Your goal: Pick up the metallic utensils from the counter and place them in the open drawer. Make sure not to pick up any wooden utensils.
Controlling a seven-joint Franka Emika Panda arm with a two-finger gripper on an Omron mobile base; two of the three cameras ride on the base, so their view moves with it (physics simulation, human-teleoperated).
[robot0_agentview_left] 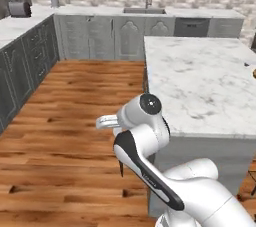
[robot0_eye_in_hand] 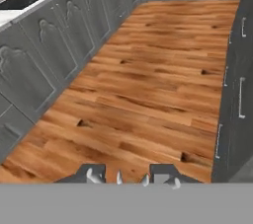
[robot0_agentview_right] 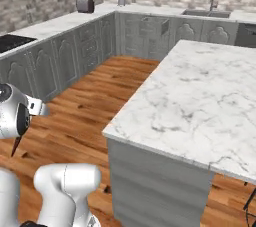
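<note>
The white arm [robot0_agentview_left: 150, 156] was folded low beside the counter [robot0_agentview_left: 200, 86], off its near-left corner, elbow raised and hand turned down toward the wooden floor [robot0_eye_in_hand: 148, 85]. The gripper [robot0_eye_in_hand: 131, 178] hung above the floor, fingertips [robot0_eye_in_hand: 118, 177] slightly parted, holding nothing.

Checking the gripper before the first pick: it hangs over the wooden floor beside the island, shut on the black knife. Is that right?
Not quite. The gripper does hang over the wooden floor beside the island, but the hand view shows its fingertips apart with nothing between them. It is open and holds no knife.
</note>
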